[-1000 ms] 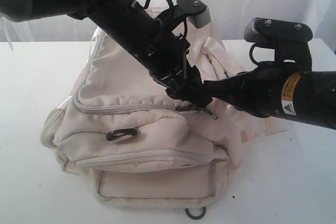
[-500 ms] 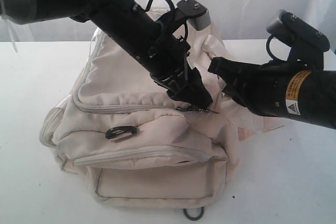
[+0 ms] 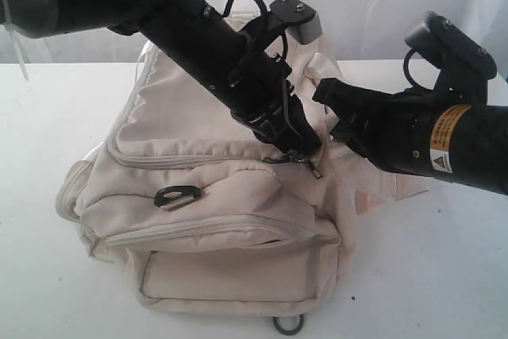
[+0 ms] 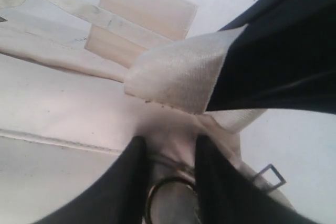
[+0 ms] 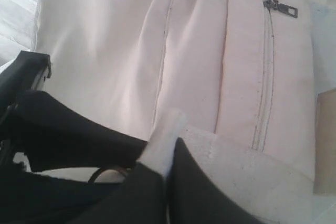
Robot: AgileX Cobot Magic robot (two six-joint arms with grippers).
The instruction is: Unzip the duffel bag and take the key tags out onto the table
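The cream duffel bag (image 3: 198, 125) lies on the white tabletop (image 3: 429, 275). The left tool (image 4: 169, 142) is down on the bag's top, just above a zipper pull (image 3: 308, 164). Its fingers stand a little apart around a fold of fabric and a metal ring (image 4: 157, 187); whether they pinch anything cannot be told. The right tool (image 5: 165, 153) is clamped on a webbing strap (image 5: 231, 166), just beside the left one.

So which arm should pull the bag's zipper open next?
Left. The left claw sits right at the zipper pull on the duffel bag. The right claw is shut on a strap, so it's busy holding.
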